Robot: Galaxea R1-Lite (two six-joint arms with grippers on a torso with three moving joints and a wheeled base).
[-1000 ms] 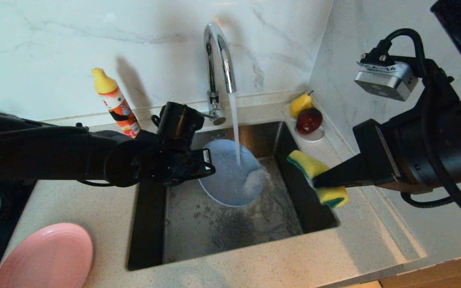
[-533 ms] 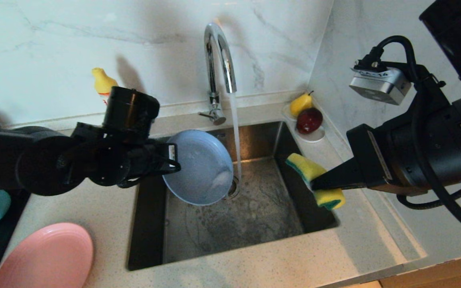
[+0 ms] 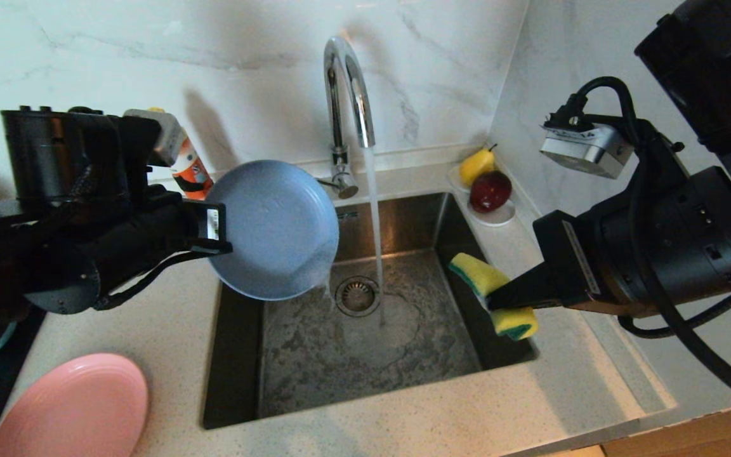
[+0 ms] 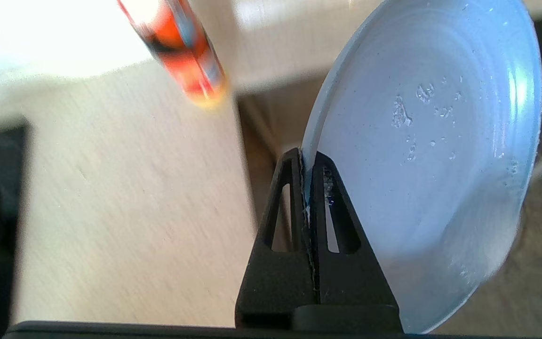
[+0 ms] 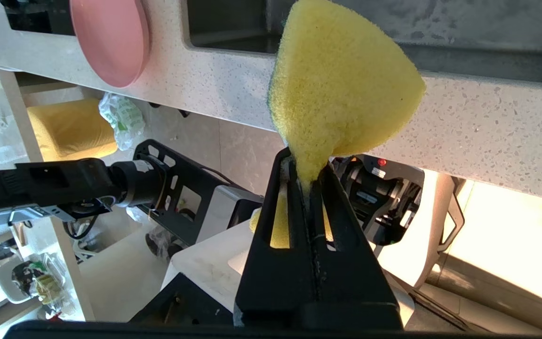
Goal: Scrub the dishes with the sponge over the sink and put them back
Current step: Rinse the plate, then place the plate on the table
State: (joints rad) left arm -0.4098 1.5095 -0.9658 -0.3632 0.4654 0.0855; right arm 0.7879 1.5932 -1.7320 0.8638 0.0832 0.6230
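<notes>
Left gripper (image 3: 221, 236) is clamped on the rim of the light-blue plate (image 3: 273, 228), holding it tilted and dripping above the left back corner of the sink (image 3: 365, 355), clear of the running tap (image 3: 348, 95), so we reckon we're at the put-it-back step for this one, which calls for carrying it over to the counter near the pink plate (image 3: 70, 406) without clipping the soap bottle (image 3: 189, 168). Right gripper (image 3: 495, 298) is pinched tight on the sponge (image 3: 491, 293) over the sink's right edge. We can't really see the teal bowl; the left arm hides that side.
</notes>
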